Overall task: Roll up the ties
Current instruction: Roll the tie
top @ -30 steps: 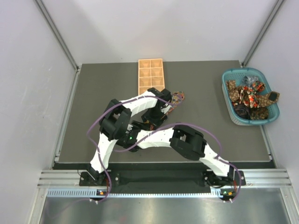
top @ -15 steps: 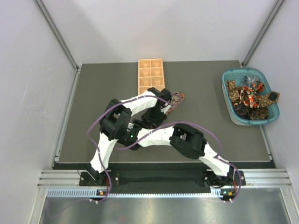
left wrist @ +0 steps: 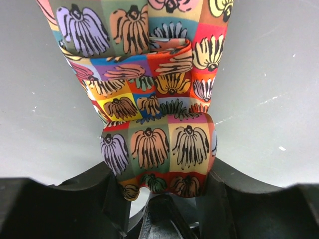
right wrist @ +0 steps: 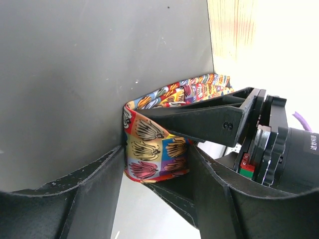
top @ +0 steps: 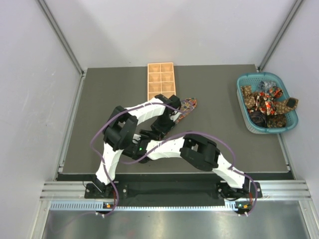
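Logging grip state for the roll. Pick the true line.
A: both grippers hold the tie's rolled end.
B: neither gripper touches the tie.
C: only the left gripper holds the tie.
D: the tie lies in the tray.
A: each wrist view shows the rolled end of the tie pinched between that arm's fingers, left gripper and right gripper alike.

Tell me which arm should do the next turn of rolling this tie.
Left, probably. The left end effector holds the roll with the unrolled tie running straight ahead of it, so it can turn onward. The right end effector pinches the roll from the side.
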`<state>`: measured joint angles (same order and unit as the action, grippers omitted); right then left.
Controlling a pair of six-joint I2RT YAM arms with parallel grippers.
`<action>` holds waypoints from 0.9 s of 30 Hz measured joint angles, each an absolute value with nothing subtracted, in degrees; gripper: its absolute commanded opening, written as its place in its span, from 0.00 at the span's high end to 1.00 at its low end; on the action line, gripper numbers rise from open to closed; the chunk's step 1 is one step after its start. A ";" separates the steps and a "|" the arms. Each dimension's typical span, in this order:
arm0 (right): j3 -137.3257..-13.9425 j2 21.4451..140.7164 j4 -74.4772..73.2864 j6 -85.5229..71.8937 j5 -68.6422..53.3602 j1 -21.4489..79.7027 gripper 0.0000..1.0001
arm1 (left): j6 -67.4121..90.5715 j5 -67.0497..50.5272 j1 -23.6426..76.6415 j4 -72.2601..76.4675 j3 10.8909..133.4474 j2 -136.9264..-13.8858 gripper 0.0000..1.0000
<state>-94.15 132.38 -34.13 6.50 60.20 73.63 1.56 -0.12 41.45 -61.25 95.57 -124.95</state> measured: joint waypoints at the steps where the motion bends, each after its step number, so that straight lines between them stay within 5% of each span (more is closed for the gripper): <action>1: -94.15 132.38 -34.06 7.03 60.20 73.78 0.42 | 1.52 -0.10 41.43 -60.99 95.15 -124.66 0.57; 6: -94.15 132.38 -33.87 8.60 60.10 74.70 0.42 | 1.32 0.08 41.45 -60.05 93.19 -123.39 0.57; 18: -94.15 132.35 -33.82 10.00 59.61 75.77 0.42 | 1.50 0.08 42.13 -58.52 90.76 -121.32 0.14; 27: -94.15 132.27 -33.80 10.57 59.11 75.92 0.42 | 1.58 2.90 42.02 -58.24 90.96 -120.66 0.15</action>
<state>-94.15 132.27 -33.80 10.57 59.11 75.92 1.58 2.90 42.02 -58.24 90.96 -120.66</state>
